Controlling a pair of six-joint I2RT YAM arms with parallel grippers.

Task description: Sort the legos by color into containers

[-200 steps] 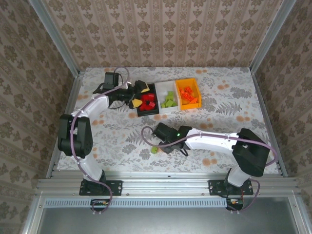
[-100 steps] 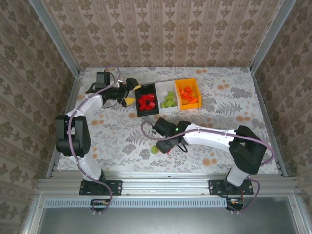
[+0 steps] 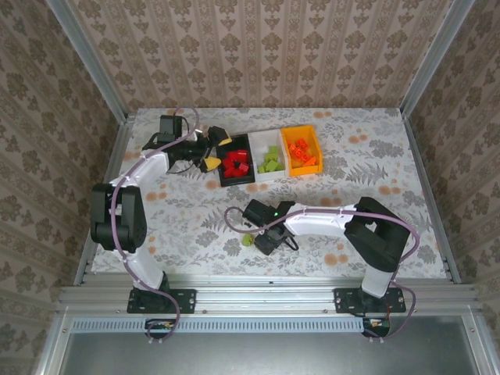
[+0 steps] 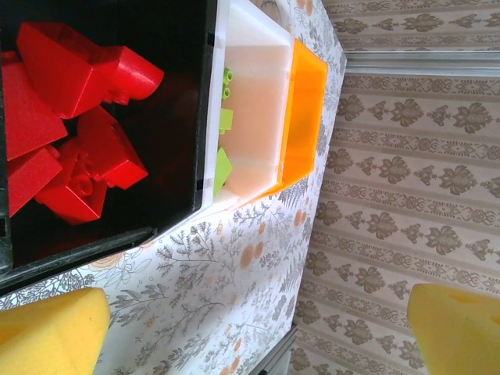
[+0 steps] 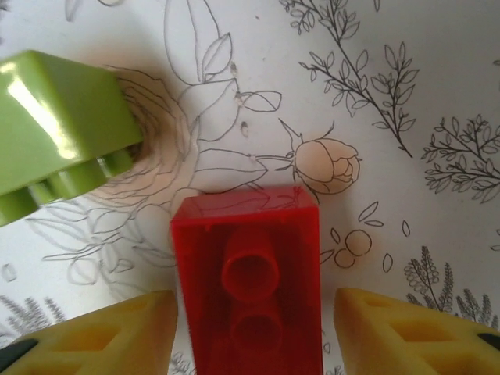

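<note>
Your right end effector (image 5: 251,332) open, astride red lego (image 5: 246,258), ungripped. Light, rigid, slick: pinch long flat sides.

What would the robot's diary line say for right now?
left tool open, beside black bin | right tool open, straddling loose red brick | green brick beside it

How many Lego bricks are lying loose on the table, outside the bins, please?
2. A red brick lies within the open right gripper, and a lime green brick sits beside it, apart. More may be hidden beneath the right arm.
</note>
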